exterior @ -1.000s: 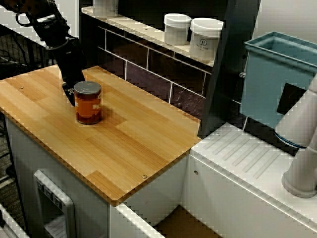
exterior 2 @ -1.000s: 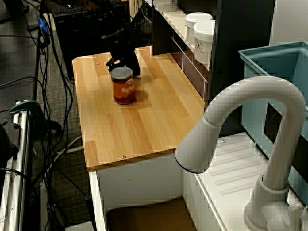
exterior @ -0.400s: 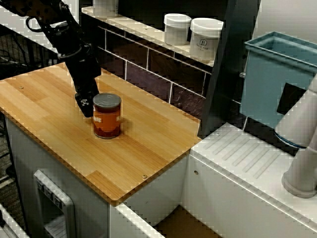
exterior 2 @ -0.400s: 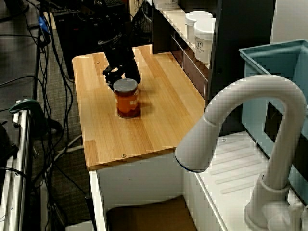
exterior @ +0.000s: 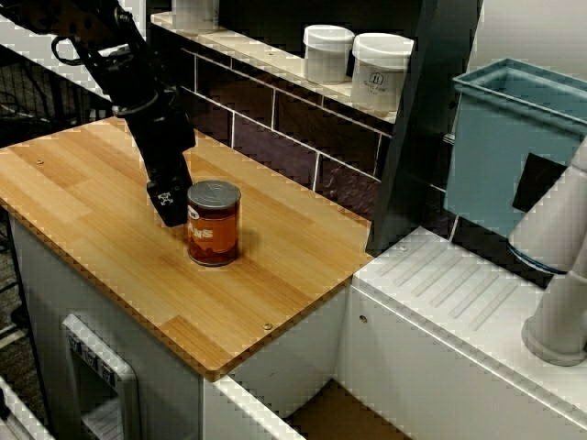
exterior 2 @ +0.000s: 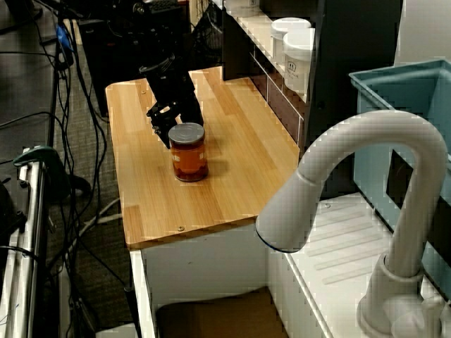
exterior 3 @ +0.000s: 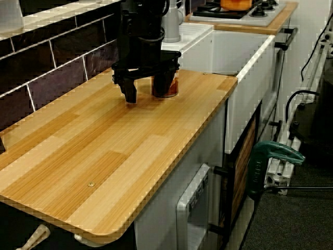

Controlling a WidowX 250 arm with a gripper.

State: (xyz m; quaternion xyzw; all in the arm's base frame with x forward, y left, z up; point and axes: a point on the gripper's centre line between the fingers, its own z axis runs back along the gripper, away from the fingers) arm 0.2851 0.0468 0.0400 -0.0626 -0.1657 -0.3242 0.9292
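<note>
Wooden counter [exterior: 275, 266] fills the left half of the high view, with dark tiles behind it and a white sink board [exterior: 440, 302] at the lower right. At the left middle of that view the claw [exterior: 171, 203] points down to the wood. In the low view along the counter its two fingers [exterior 3: 129, 92] stand spread apart with nothing between them, so the claw [exterior 3: 145, 94] is pinching nothing. The jar [exterior: 214, 229] stands upright on the counter just right of the claw and seems to touch it at the side; in the low view the jar [exterior 3: 171, 86] shows partly behind the right finger. Seen over the faucet [exterior 2: 352, 162], claw [exterior 2: 163, 127] and jar [exterior 2: 189, 153] sit near the middle of the board. Further out are two white tubs [exterior: 353, 60] on the shelf at the top and a teal bin [exterior: 514, 137] at the right. I judge the danger to be a fall: the jar is only leaned on, not gripped, so a push that lands high near the lid, or to one side, could tip it or let it turn away. Compared with one second ago, jar and claw have both shifted toward the lower right of the high view, and the jar is upright as before.
</note>
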